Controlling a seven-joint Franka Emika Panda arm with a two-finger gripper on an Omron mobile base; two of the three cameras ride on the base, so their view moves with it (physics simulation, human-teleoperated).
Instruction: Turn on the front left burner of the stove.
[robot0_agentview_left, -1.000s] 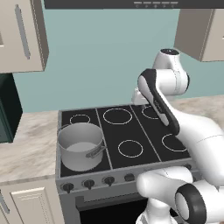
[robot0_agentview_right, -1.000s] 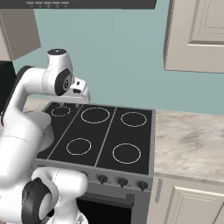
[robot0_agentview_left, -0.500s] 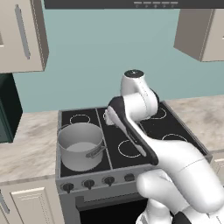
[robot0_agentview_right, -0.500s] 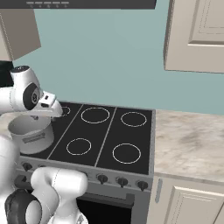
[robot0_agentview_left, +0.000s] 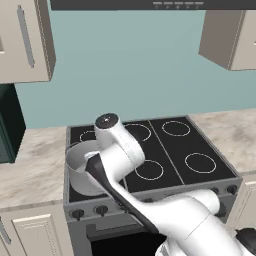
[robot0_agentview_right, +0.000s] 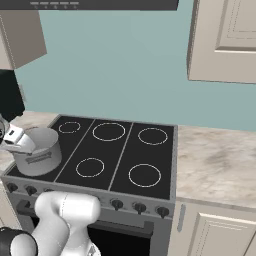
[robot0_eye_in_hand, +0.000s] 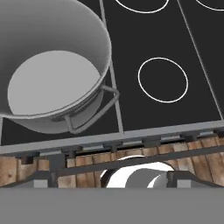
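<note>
Both base cameras sit behind the arm and look forward and down at the stove (robot0_agentview_left: 150, 160), one from the left, one from the right (robot0_agentview_right: 115, 150); they share its black top and the grey pot (robot0_agentview_right: 37, 152) at its front left corner. The hand camera hangs close above that pot (robot0_eye_in_hand: 48, 74), facing steeply down over the stove's front edge

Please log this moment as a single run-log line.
phase: approach | stove: knobs untouched | pot: on front left burner | arm: above stove's front left | fingers: state unclear
</note>
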